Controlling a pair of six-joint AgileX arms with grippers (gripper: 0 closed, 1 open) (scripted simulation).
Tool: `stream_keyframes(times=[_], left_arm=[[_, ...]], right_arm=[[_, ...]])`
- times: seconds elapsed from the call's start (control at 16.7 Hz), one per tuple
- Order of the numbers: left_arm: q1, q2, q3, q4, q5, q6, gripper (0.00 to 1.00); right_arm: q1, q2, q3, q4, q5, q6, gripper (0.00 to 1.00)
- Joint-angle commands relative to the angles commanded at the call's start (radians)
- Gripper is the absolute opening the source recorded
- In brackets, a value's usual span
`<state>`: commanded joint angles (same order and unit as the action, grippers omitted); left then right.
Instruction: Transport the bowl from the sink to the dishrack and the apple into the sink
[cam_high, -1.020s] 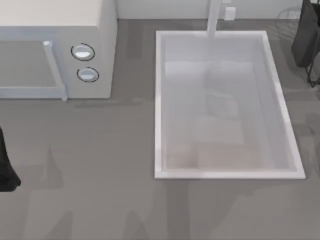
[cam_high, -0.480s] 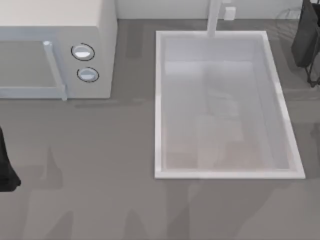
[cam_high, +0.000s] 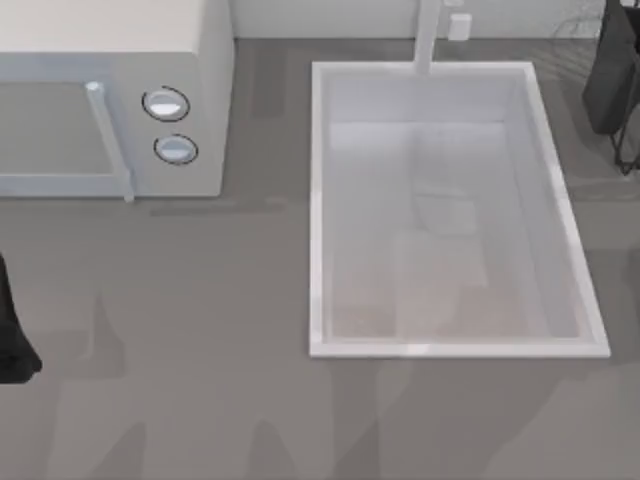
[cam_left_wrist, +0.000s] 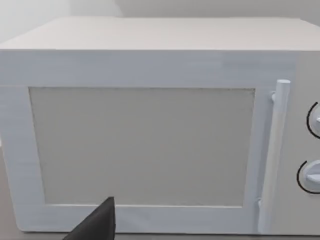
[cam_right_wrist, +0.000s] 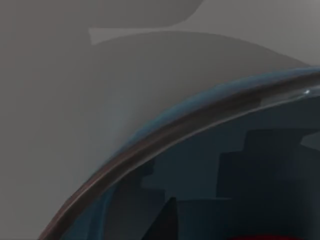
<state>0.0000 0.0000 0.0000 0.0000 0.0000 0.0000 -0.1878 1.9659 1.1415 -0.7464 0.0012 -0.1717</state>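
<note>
The sink (cam_high: 318, 200) is a white basin right of the table's middle, and nothing lies in it. The bowl's blue wall and reddish-brown rim (cam_right_wrist: 165, 130) curve very close in front of the right wrist camera, its inside dark. A thin red sliver (cam_right_wrist: 265, 236) shows low inside the bowl; I cannot tell whether it is the apple. Part of the dishrack stands dark at the top view's far right back corner. My left arm (cam_high: 12, 335) sits at the left edge, one dark fingertip (cam_left_wrist: 97, 225) showing in front of the microwave.
A white microwave (cam_high: 110, 100) with two round knobs (cam_high: 166, 104) and a bar handle stands at the back left. The white tap (cam_high: 428, 35) rises behind the sink. Thin black wires (cam_high: 618, 150) stand at the right edge, part of the dishrack. Grey counter lies before the sink.
The pale reflections on the sink's floor have shifted slightly. My left arm looks where it was.
</note>
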Motion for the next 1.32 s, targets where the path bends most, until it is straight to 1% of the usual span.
stream_keyframes(times=[0.72,0.78,1.2,1.26,1.32], left_arm=[[0.0,0.0,0.0,0.0,0.0,0.0,1.0],[0.0,0.0,0.0,0.0,0.0,0.0,1.0],[0.0,0.0,0.0,0.0,0.0,0.0,1.0],[0.0,0.0,0.0,0.0,0.0,0.0,1.0],[0.0,0.0,0.0,0.0,0.0,0.0,1.0]], right_arm=[[0.0,0.0,0.0,0.0,0.0,0.0,0.02],[0.0,0.0,0.0,0.0,0.0,0.0,0.0],[0.0,0.0,0.0,0.0,0.0,0.0,0.0],[-0.002,-0.06,0.01,-0.044,-0.019,0.004,0.0],[-0.002,-0.061,0.013,-0.047,-0.019,0.004,0.0]])
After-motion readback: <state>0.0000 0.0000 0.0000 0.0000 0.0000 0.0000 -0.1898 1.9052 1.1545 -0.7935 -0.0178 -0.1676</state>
